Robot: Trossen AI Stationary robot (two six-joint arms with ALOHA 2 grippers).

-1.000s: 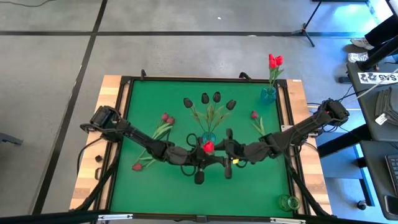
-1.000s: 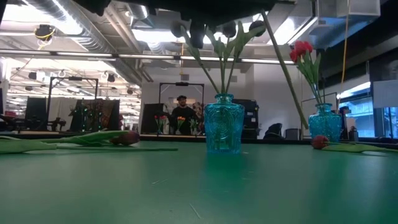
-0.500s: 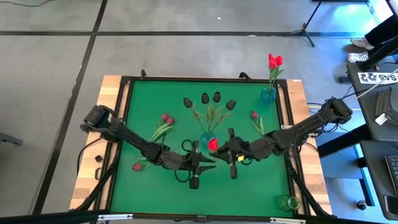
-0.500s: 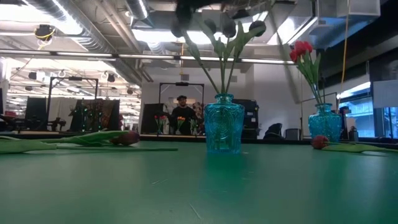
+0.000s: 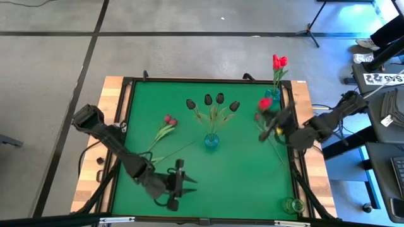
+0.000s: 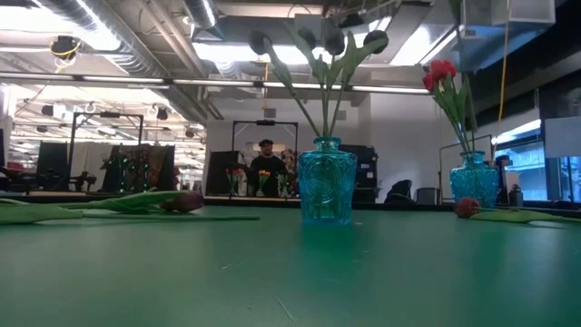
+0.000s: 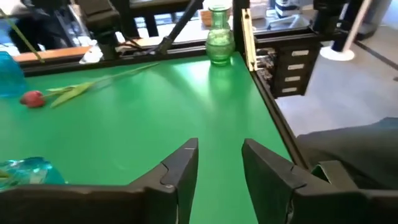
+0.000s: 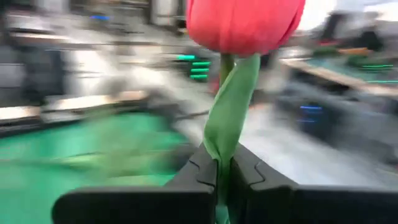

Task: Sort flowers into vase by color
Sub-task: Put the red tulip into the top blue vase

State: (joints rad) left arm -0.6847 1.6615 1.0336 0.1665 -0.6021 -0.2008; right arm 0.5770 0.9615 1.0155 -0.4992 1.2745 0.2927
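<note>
The right gripper point(image 8: 222, 177) is clamped on the green stem of a bright red artificial tulip point(image 5: 265, 104) — held just beside the blue glass vase of red tulips point(image 5: 273, 96). The left gripper point(image 7: 219, 163), fingers parted and empty, hangs well away from that vase.

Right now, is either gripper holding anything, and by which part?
The right gripper is shut on a red tulip, pinching its green stem just below the head. The left gripper is open and holds nothing.
</note>
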